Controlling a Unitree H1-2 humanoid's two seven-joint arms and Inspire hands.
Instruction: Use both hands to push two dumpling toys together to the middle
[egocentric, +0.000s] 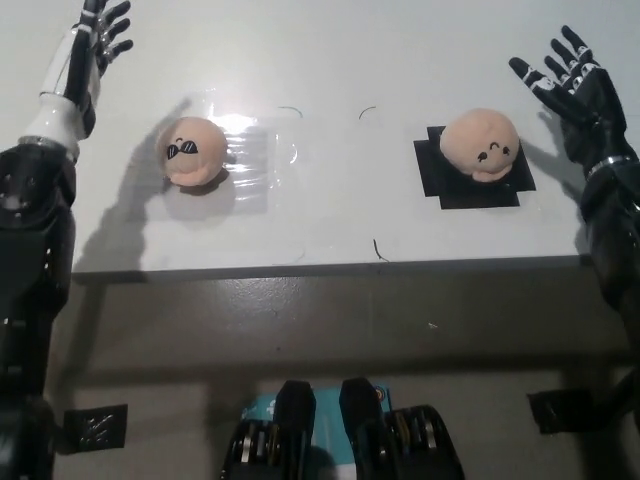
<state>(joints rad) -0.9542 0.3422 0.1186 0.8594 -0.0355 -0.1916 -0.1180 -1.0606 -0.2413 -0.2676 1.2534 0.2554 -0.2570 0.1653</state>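
Left hand (100, 30) and right hand (570, 85) hover with fingers spread, empty, outboard of the sunglasses dumpling (192, 151) and smiling dumpling (480, 145); bare worktop (350, 190) lies between.

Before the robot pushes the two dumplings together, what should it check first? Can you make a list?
1. Left robot hand open, outside the sunglasses dumpling toy: ok.
2. Right robot hand open, outside the winking dumpling toy: ok.
3. Hands touching the toys: not ok, both are apart.
4. White table between the toys bare of things: ok.
5. Toys sit on clear film and a black patch; whether they will slide: cannot tell.
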